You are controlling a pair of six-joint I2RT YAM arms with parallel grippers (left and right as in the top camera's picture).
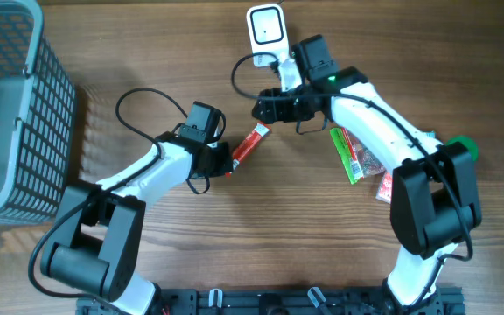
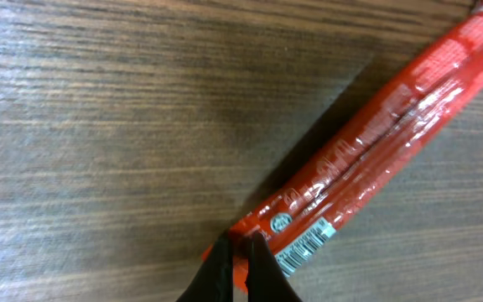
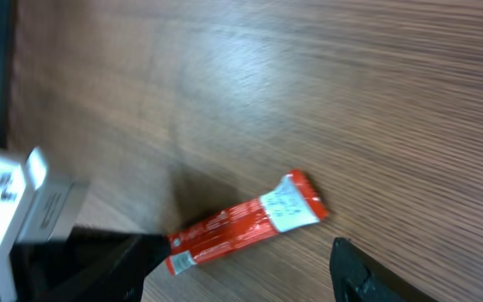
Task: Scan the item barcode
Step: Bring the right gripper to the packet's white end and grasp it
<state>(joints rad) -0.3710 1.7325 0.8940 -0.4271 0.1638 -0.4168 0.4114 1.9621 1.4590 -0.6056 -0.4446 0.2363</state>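
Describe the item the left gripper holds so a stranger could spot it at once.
Near the middle of the wooden table, just below the white scanner, the left gripper pinches one end of a slim red stick packet. Unlike the wider green packet to its right, it is narrow and mostly red.

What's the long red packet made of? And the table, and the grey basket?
Red packet: probably thin plastic film, glossy; light glints on its crinkles.
Table: looks like wood or a wood-look top, matte, with streaky brown grain.
Grey basket: likely hard plastic, dull, moulded in a grid of holes.
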